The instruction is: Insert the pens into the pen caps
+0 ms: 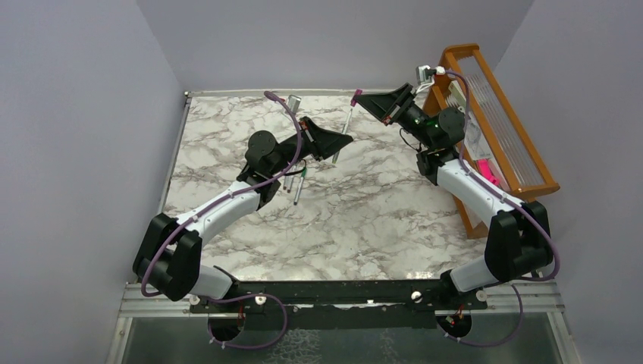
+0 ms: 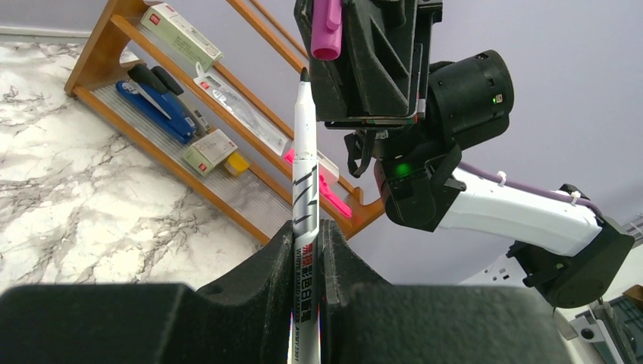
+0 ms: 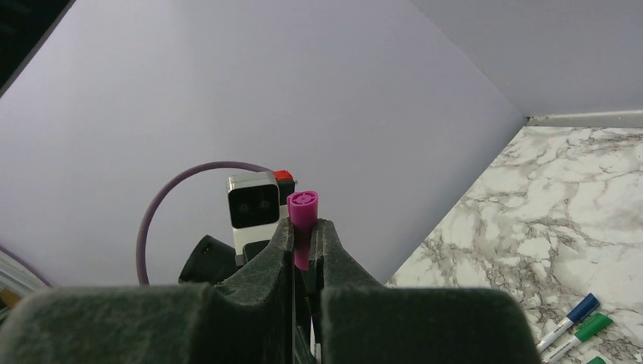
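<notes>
My left gripper (image 1: 340,141) is shut on a grey-silver pen (image 1: 346,123) and holds it raised above the table, dark tip pointing up. In the left wrist view the pen (image 2: 305,152) stands between the jaws of the left gripper (image 2: 318,231). My right gripper (image 1: 363,100) is shut on a magenta pen cap (image 1: 354,96). The cap's open end (image 2: 326,34) hangs just above and to the right of the pen tip, a small gap apart. In the right wrist view the cap (image 3: 302,208) sticks out of the right gripper (image 3: 303,231).
Three pens (image 1: 297,183) lie on the marble table under the left arm; they show with blue (image 3: 574,316) and green (image 3: 590,327) caps in the right wrist view. A wooden rack (image 1: 523,163) with stationery and a pink object (image 2: 327,191) stands at the right.
</notes>
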`<state>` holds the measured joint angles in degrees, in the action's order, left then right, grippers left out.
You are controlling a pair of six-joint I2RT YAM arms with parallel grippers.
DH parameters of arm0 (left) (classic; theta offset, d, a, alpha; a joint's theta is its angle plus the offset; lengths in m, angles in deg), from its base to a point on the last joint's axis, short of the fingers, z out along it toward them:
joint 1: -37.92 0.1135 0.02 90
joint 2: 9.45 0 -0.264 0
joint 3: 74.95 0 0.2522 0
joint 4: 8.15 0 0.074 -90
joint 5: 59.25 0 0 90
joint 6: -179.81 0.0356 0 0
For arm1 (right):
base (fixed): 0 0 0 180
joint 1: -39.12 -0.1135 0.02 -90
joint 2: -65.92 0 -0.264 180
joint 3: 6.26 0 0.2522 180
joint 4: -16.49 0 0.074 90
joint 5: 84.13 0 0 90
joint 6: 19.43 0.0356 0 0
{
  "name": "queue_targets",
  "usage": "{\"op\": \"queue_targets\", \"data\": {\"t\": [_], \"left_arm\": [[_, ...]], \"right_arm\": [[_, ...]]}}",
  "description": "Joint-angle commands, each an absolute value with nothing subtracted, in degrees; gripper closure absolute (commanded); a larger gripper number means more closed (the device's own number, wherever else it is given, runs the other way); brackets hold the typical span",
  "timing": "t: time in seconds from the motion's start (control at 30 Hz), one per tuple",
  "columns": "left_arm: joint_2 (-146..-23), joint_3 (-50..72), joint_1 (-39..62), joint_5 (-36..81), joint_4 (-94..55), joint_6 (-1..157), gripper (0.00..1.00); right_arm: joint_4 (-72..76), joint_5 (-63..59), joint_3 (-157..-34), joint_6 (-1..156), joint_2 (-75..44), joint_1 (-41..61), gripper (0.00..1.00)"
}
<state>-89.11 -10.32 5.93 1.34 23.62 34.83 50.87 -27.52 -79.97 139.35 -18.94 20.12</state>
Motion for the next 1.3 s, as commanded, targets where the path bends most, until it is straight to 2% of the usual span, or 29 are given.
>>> {"op": "queue_targets", "data": {"t": [0.0, 1.27], "left_arm": [[-89.45, -8.55, 5.81, -0.68, 26.6, 34.76, 1.0], [-90.8, -8.9, 5.92, 0.16, 30.49, 32.96, 1.0]], "right_arm": [[52.47, -29.34, -79.91, 139.21, -19.43, 20.49, 0.99], [52.42, -30.36, -77.81, 139.87, -18.47, 20.93, 0.99]]}}
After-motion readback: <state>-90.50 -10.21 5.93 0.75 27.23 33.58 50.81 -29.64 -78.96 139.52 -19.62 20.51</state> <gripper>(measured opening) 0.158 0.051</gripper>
